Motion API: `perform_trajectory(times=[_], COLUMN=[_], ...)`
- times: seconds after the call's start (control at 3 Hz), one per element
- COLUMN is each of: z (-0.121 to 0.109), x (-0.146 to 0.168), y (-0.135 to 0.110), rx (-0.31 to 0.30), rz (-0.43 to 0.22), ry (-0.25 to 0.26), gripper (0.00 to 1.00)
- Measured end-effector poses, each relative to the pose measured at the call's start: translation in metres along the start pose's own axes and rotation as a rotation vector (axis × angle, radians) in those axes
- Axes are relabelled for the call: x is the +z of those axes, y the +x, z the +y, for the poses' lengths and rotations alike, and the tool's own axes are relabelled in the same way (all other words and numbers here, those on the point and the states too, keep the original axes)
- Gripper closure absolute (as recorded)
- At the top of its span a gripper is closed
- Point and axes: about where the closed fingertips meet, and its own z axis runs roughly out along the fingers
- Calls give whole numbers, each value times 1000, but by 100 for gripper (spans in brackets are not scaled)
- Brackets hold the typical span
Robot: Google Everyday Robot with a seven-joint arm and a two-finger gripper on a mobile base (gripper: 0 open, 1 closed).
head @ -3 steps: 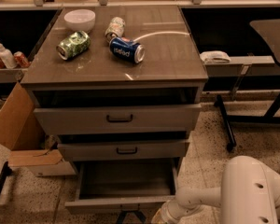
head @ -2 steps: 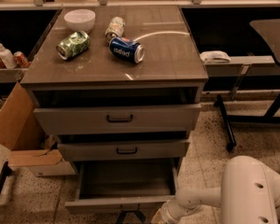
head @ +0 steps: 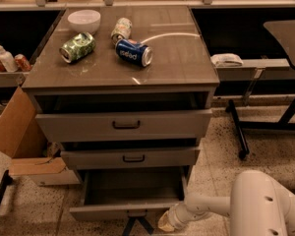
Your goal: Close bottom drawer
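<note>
The bottom drawer [head: 103,212] of the grey-brown cabinet [head: 177,68] is pulled out furthest of the three. Its deep, empty interior shows behind its low front panel. My gripper [head: 137,225] is a pale shape at the bottom edge of the camera view, just below and in front of the middle of that front panel, where the handle is. My white arm [head: 206,204] reaches to it from the lower right. The middle drawer [head: 93,159] and the top drawer [head: 78,125] also stand slightly open.
On the cabinet top lie a green can [head: 77,47], a blue can [head: 132,52], a third can [head: 121,29] and a white bowl [head: 83,19]. An open cardboard box [head: 19,132] stands at the cabinet's left. A black table leg [head: 238,132] is to the right.
</note>
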Motion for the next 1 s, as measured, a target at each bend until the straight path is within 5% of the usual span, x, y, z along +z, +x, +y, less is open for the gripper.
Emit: perform_trajectory(times=[1.0], z=[-57], x=[-11], y=[-27], rx=[-72], rz=[-54], ry=[195], gripper=[100])
